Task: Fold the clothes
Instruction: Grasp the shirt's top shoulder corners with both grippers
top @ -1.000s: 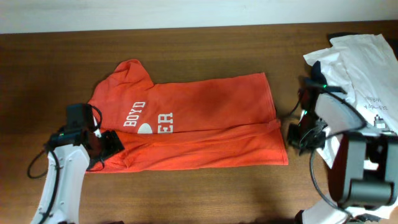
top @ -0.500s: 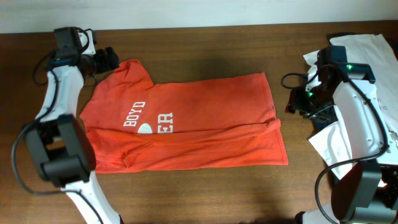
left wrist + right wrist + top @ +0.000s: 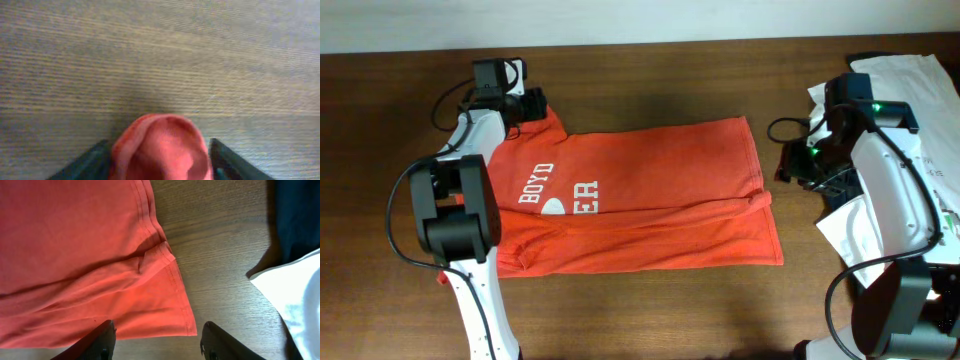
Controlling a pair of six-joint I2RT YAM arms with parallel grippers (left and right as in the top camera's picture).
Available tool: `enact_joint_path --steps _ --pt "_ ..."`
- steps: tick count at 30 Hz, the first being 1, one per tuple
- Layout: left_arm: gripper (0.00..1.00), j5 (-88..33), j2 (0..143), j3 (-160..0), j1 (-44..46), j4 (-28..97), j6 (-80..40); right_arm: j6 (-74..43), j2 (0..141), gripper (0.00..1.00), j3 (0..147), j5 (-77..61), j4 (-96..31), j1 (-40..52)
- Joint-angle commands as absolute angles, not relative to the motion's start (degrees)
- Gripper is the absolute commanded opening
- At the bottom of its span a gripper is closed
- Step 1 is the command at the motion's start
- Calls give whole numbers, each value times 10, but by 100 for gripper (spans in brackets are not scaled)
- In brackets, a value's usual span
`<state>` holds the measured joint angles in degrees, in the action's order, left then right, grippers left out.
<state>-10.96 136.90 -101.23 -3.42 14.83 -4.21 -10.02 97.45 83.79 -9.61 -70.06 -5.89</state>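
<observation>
The red-orange T-shirt [image 3: 650, 190] lies flat across the table, its lower part folded up lengthwise and white lettering [image 3: 555, 190] near its left end. My left gripper [image 3: 532, 103] is at the shirt's upper-left sleeve. In the left wrist view its fingers [image 3: 160, 167] stand apart with a raised bulge of the sleeve [image 3: 160, 142] between them. My right gripper [image 3: 786, 170] is open and empty beside the shirt's right hem. In the right wrist view its fingers [image 3: 156, 340] straddle the hem's lower corner [image 3: 75, 245].
A white shirt [image 3: 910, 110] lies at the table's right edge, also in the right wrist view [image 3: 295, 295], with a dark navy garment [image 3: 295, 215] beside it. Bare wooden table [image 3: 650, 310] surrounds the T-shirt.
My left gripper moved from the shirt's lower-left corner up to the upper-left sleeve. My right gripper moved up along the right hem. The shirt has hardly shifted.
</observation>
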Motion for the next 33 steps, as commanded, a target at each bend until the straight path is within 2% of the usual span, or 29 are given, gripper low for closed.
enact_joint_path --steps 1,2,3,4,6,10,16,21,23,24,25,33 --pt "51 -90 1394 -1015 -42 152 -42 -94 972 59 844 -99 -698 -55" --pt "45 -90 1394 -1016 -43 150 -42 -94 972 59 844 -99 -692 -55" --pt "30 -90 1394 -1019 -43 150 -42 -94 973 59 844 -99 -679 -55" --pt "11 -90 1394 -1023 -43 150 -43 -93 975 59 844 -99 -663 -55" --pt "2 -93 1393 -1047 -43 164 -64 -83 994 63 844 -99 -611 -55" --pt "1 -108 1375 -1104 -43 237 -66 -62 1061 64 844 -99 -504 -55" --pt "0 -110 1309 -1115 -43 471 -68 -62 1184 67 844 -108 -267 -15" --pt "0 -114 1305 -1115 -43 581 -68 -64 1271 67 844 -105 -135 16" --pt "0 -114 1305 -1115 -43 596 -68 -64 1286 58 844 -103 -110 20" --pt "0 -114 1305 -1115 -43 602 -68 -64 1286 37 844 -96 -109 20" --pt "0 -114 1305 -1115 -43 606 -68 -65 1286 4 844 -83 -117 19" --pt "0 -111 1230 -1115 -44 694 -57 -64 1212 4 877 -51 -312 -21"
